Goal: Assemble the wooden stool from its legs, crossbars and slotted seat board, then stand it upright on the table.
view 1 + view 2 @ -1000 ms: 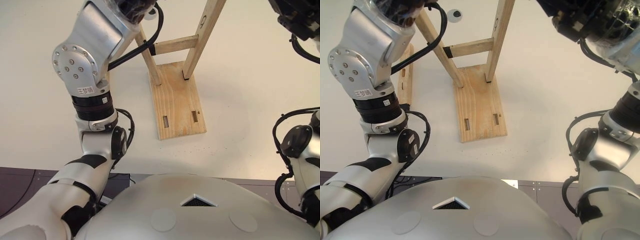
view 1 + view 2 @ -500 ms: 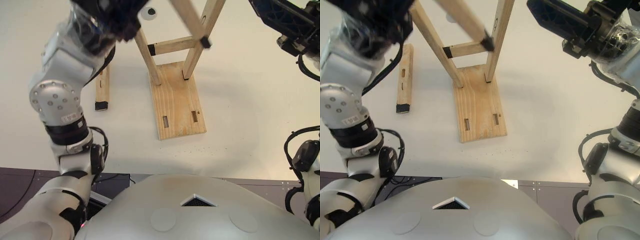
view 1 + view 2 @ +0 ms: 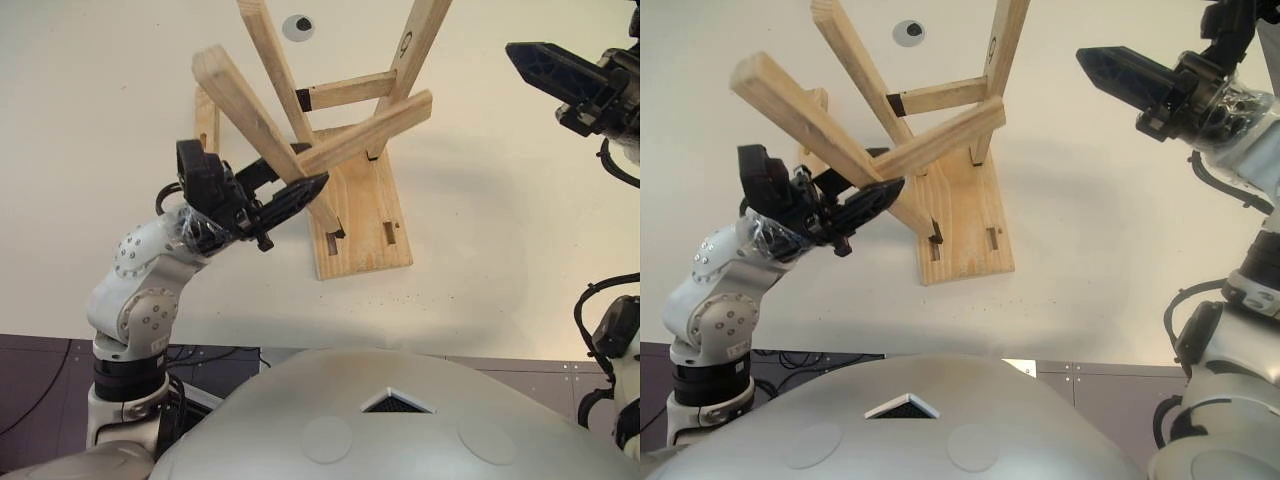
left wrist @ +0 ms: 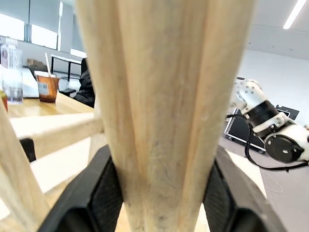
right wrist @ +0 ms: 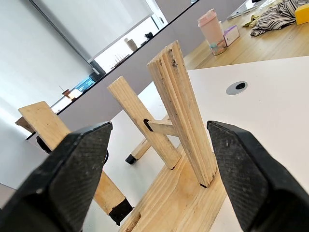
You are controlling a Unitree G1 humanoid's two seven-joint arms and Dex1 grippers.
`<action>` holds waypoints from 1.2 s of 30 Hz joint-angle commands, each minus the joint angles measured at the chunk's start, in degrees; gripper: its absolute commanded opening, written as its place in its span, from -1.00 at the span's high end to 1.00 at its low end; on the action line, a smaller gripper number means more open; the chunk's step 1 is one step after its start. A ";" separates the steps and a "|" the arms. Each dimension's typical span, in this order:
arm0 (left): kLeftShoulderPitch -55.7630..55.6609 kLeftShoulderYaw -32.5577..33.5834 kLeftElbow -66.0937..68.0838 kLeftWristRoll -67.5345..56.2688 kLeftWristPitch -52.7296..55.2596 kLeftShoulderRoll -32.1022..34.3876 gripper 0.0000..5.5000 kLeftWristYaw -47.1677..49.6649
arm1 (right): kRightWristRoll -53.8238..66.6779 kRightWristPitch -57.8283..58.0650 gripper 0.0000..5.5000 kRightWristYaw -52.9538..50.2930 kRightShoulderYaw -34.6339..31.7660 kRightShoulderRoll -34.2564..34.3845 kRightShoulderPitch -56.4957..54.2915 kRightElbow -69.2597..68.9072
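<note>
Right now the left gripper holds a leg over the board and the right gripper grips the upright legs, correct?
No. The right gripper is open and empty, apart from the upright legs; the right wrist view shows it. The left gripper does hold a leg over the board.

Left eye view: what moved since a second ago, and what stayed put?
The left gripper swung down from the top, shut on a leg with a crossbar fixed to it, and brought the leg's black tip to the near left slot of the seat board. The right gripper came in a little, open. The seat board, its two standing legs and the loose leg on the table stayed.
</note>
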 commanded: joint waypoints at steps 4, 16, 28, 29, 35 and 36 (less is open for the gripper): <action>2.68 -2.51 2.60 6.73 -6.64 0.56 0.26 -3.49 | -2.24 0.64 -0.31 1.14 0.97 -0.64 -1.52 0.79; 5.43 -8.30 8.54 16.46 -13.03 5.39 0.26 -7.04 | -4.88 -0.29 -0.31 1.40 1.51 0.12 -1.35 1.39; 1.42 -12.28 -0.57 20.78 6.26 17.05 0.27 3.17 | -4.18 -0.08 -0.31 -3.46 -0.88 3.09 5.62 -4.76; 0.68 -12.27 -1.22 20.13 8.49 17.20 0.27 4.11 | -3.99 -0.04 -0.31 -3.88 -1.08 3.29 6.09 -5.10; 1.78 -16.85 2.31 23.10 12.13 17.83 0.27 6.19 | -3.31 0.01 -0.31 -5.23 -0.53 4.04 7.32 -6.37; 2.34 -18.74 3.55 24.66 11.85 18.23 0.27 6.36 | -3.28 0.12 -0.31 -5.30 -0.35 3.93 7.39 -6.47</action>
